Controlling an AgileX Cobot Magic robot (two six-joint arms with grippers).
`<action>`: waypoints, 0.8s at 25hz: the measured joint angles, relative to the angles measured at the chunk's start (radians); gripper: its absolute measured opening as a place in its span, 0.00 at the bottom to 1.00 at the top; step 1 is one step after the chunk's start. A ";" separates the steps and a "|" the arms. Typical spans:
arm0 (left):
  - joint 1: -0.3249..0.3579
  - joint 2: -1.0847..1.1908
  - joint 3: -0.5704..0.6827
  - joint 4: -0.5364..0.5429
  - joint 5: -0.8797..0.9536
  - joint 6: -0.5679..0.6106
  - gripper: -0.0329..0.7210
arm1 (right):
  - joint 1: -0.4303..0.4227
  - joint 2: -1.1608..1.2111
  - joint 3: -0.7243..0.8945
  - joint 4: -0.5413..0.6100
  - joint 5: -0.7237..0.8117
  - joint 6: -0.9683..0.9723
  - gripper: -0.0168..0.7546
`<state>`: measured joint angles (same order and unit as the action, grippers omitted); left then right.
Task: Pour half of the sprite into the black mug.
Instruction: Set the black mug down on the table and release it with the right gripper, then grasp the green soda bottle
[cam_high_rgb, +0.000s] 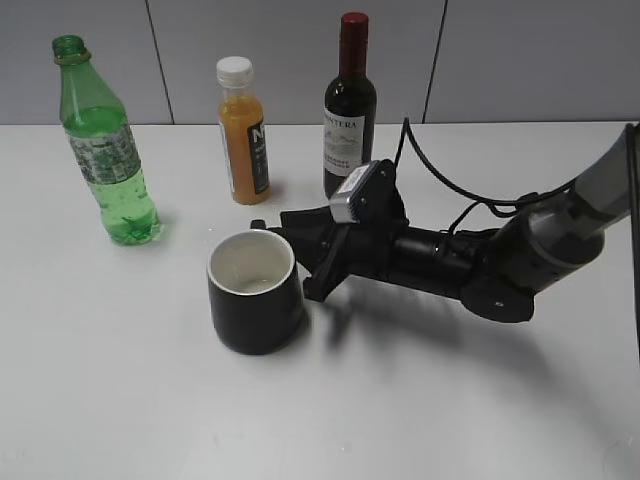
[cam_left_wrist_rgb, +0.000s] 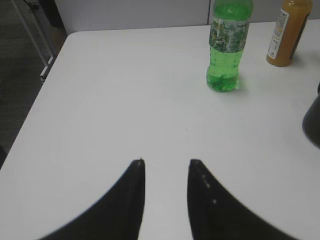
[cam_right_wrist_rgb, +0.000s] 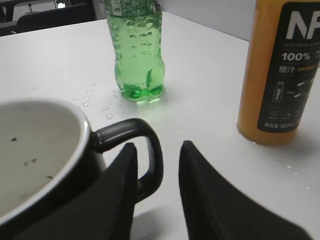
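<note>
Two hands, both with fingers apart and holding nothing: my right hand brackets the black mug's handle, probably to steady it, while my left hand hovers over bare desk. The sprite stands capped, well left of the mug.

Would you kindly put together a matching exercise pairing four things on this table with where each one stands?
Things:
1. sprite
2. black mug
3. orange juice bottle
4. wine bottle

Places:
A. nearest the camera, beside the right gripper
B. back row, between the other two bottles
C. far left, capped
D. back row, furthest right of the bottles

Pairs: 1-C, 2-A, 3-B, 4-D
</note>
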<state>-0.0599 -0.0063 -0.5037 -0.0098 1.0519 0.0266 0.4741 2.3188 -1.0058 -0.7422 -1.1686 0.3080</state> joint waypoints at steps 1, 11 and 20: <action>0.000 0.000 0.000 0.000 0.000 0.000 0.35 | -0.001 0.000 0.005 0.001 -0.004 0.000 0.32; 0.000 0.000 0.000 0.000 0.000 0.000 0.35 | -0.053 -0.043 0.129 0.033 -0.033 -0.030 0.32; 0.000 0.000 0.000 0.000 0.000 0.000 0.35 | -0.091 -0.266 0.230 0.315 0.182 -0.234 0.41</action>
<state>-0.0599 -0.0063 -0.5037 -0.0098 1.0519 0.0266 0.3834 2.0532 -0.7754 -0.4272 -0.9863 0.0739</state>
